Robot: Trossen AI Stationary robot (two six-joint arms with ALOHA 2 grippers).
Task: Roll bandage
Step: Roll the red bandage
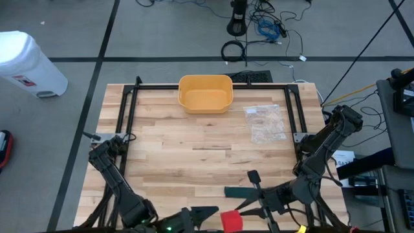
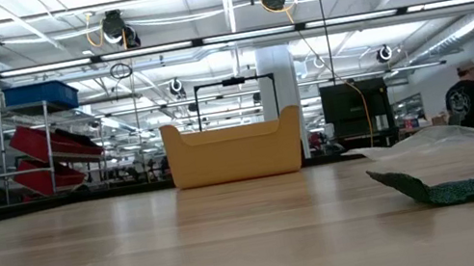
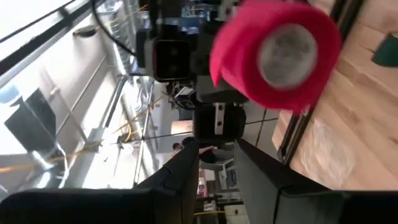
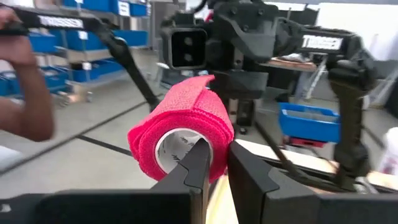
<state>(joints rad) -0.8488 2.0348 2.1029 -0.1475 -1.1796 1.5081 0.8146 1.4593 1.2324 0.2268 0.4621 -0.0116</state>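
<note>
While both arms are meeting at the near edge of the tabletop (image 1: 194,155), the red bandage roll (image 1: 231,220) is being held up in the air between them, not lying on the wood. In the right wrist view the right tool (image 4: 214,163) is closing narrowly on the wall of the roll (image 4: 186,134): one finger is inside the hollow core and the other is pressing on the outside layers. The left tool (image 3: 217,165) is pointing at the same roll (image 3: 277,53) from the opposite side; its fingers are standing slightly apart and, as far as I can judge, they are not gripping anything, the roll being a little beyond their tips.

A dark green strip (image 1: 249,191) is lying flat on the tabletop near the right arm, and a yellow bin (image 1: 205,94) and a clear plastic bag (image 1: 265,123) are resting farther back.

The main risk, in my judgement, is the thin grip. The right tool is pinching only soft fabric layers, so a turn or a pull from the other arm could slide the roll off the finger, and it could drop over the edge. The loose outer end could also be peeling away if the layers are not pressed. The two tools are working very near, so a small error could make them collide
</note>
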